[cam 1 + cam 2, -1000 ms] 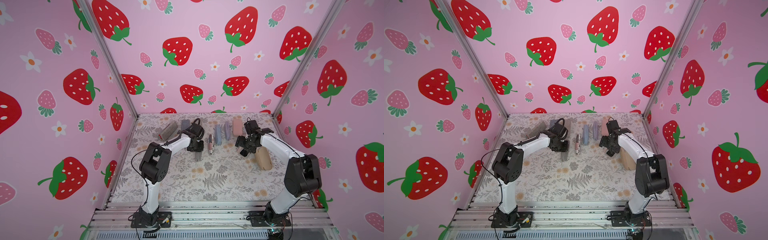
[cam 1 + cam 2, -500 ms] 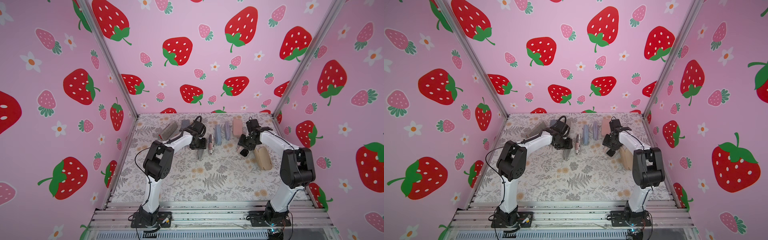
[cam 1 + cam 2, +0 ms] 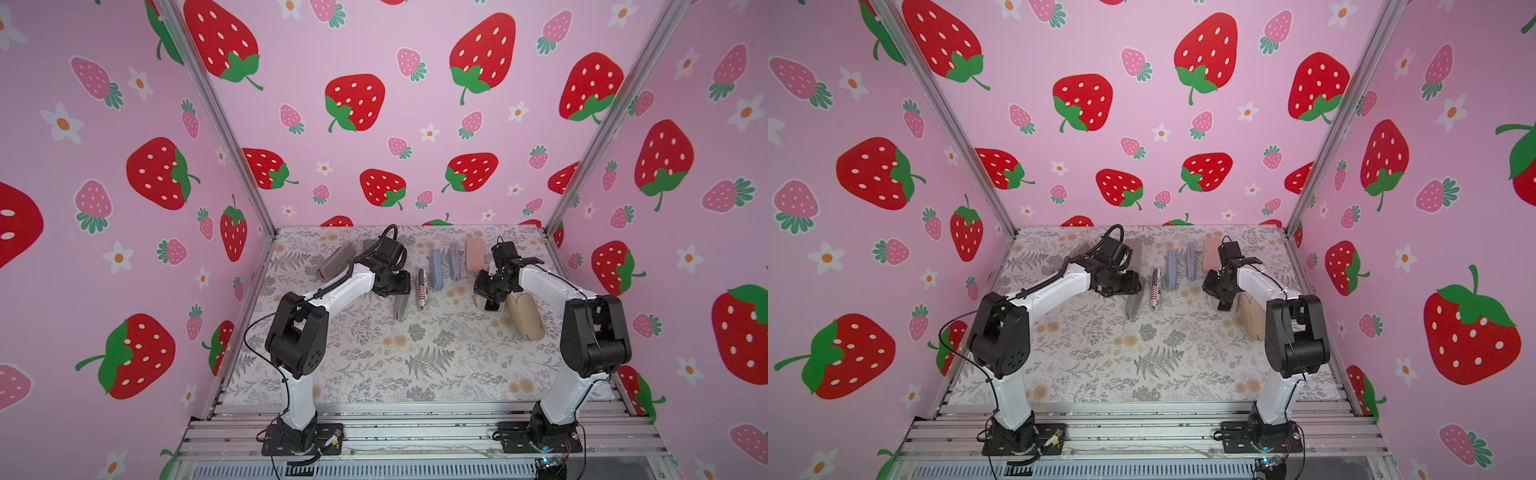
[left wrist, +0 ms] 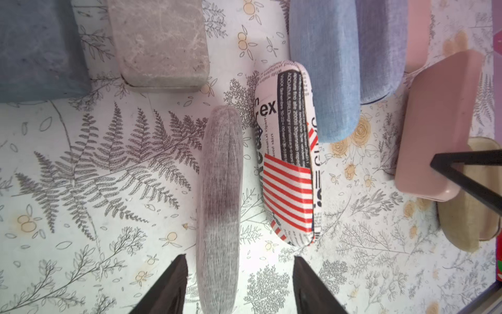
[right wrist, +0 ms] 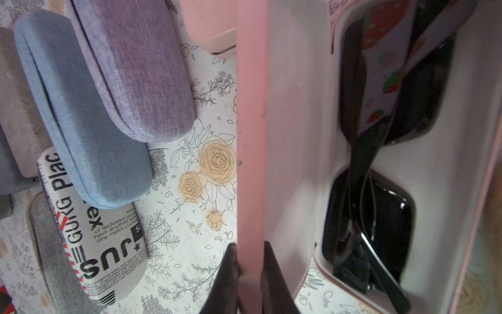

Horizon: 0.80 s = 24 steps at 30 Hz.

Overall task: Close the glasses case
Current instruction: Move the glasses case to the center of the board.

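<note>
Both grippers have moved their jaws in the last second. The right gripper [image 5: 250, 252], wide apart a moment ago, has drawn in to a narrow pinch on the free edge of the pink lid [image 5: 250, 136]. Both fingertips [image 5: 231, 252] press that edge from either side. The left gripper [image 4: 239, 261] has done the reverse. Its jaws now stand well parted, astride the end of the grey fabric case [image 4: 220, 190] with daylight on both sides, and hold nothing.

The pink glasses case [image 3: 492, 306] is still open. It lies toward the right edge of the worktop [image 3: 374, 374], with the beige case [image 3: 525, 318] just beside it on the side nearer that edge. Its lid stands raised, and black sunglasses [image 5: 366, 217] lie folded in the tray.

The grey case looks shut, as do the newsprint-patterned case [image 4: 288, 163] and the blue case [image 4: 326, 68] next to it. The pink one therefore appears to be the only one left to close.

With the lid edge held, what remains is probably to swing it down over the sunglasses and press until it seats. I cannot tell whether the crossed temples sit low enough to clear the lid. The pinch is thin and near one end, so the lid could slip or twist.
</note>
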Tool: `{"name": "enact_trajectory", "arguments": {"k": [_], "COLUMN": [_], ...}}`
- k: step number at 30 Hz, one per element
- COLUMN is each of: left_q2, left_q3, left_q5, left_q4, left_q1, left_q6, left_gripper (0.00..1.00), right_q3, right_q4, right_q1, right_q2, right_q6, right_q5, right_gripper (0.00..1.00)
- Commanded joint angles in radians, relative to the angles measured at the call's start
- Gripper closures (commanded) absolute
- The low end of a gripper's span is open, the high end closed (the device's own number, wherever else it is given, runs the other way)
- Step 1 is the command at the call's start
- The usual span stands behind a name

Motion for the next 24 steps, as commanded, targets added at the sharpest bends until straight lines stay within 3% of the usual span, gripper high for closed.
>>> {"name": "enact_trajectory", "arguments": {"k": [1, 12, 24], "left_q2": [-0.042, -0.193, -0.392], "left_q3": [-0.061, -0.234, -0.468], "left_q5": [-0.032, -0.047, -0.092], "left_q4": [-0.004, 0.029, 0.069], "left_q1": [-0.001, -0.007, -0.044], "left_q6": [-0.012, -0.039, -0.102], "left_gripper": [0.39, 0.39, 0.38], "right_q3": [-0.048, -0.159, -0.264], "right_q4": [0.001, 0.019, 0.075], "right_q1": [-0.005, 0.077, 0.395], "right_q2": [-0.058, -0.192, -0.289], "right_q6": [0.019, 0.061, 0.204], "right_q5": [-0.031, -0.047, 0.027], "right_gripper": [0.89, 0.90, 0.89]}}
